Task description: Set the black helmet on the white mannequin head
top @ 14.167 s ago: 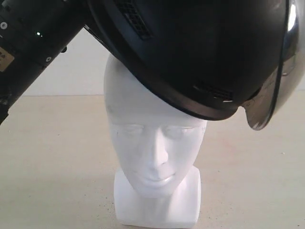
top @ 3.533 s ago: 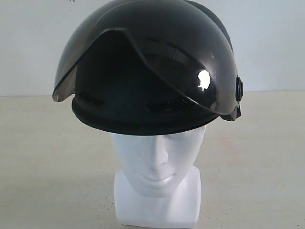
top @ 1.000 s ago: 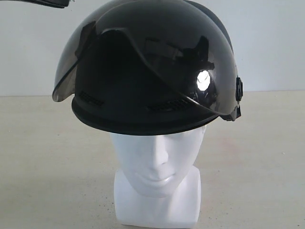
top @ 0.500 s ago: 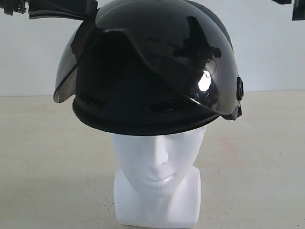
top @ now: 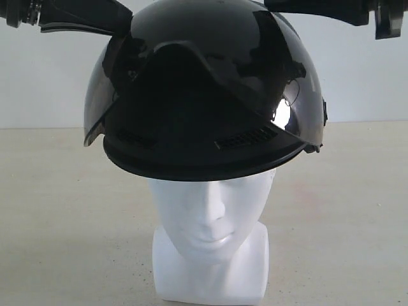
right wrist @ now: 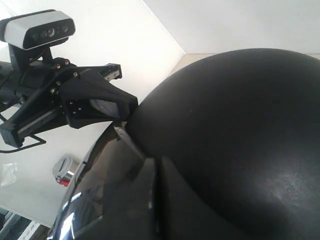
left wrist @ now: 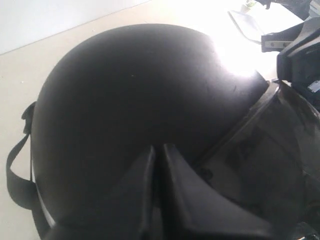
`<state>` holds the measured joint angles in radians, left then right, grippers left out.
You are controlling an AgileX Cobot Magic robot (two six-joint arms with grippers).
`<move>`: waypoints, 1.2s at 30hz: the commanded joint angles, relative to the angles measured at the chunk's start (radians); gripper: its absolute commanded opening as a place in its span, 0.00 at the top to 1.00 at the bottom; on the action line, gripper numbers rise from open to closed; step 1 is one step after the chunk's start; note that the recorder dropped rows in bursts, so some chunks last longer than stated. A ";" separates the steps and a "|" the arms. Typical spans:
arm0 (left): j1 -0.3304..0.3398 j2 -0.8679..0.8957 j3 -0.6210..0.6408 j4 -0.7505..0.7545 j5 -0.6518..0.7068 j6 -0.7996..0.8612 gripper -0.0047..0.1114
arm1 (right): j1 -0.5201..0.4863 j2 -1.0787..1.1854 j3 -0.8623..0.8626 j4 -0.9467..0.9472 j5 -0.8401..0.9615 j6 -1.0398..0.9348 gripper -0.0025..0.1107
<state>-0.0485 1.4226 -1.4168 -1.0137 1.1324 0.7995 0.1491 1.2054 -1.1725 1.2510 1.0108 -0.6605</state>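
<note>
The black helmet (top: 204, 95) sits on the white mannequin head (top: 207, 217), covering its crown down to the brow, with the smoky visor (top: 293, 108) raised over the shell. My left gripper (top: 122, 24) is shut and its tips rest against the helmet's upper left side; the left wrist view shows the closed fingertips (left wrist: 157, 148) touching the shell (left wrist: 130, 90). My right gripper (top: 271, 5) is also shut, at the helmet's upper right, tips (right wrist: 155, 161) against the dome (right wrist: 240, 125). Neither holds anything.
The head stands on a beige table (top: 64, 223) in front of a white wall (top: 44, 76). A black strap (left wrist: 15, 170) hangs off the helmet's side. The left arm's wrist camera (right wrist: 40, 30) sits close to the helmet.
Both grippers have come down from above onto the helmet's top. The helmet and visor have shifted slightly, its left edge drawing inward. The head has not moved.
</note>
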 commanded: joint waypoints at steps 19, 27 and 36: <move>-0.002 0.000 -0.002 0.009 0.089 -0.022 0.92 | 0.002 0.003 0.002 -0.162 0.167 0.062 0.98; -0.002 -0.034 0.013 0.005 0.089 -0.032 0.92 | 0.002 0.003 0.002 -0.168 0.173 0.075 0.98; -0.007 -0.055 0.129 -0.001 0.089 -0.029 0.92 | 0.002 0.003 0.002 -0.179 0.187 0.084 0.98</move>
<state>-0.0449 1.3641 -1.3330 -1.0276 1.1598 0.7759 0.1491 1.1962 -1.1837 1.1652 1.1627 -0.5786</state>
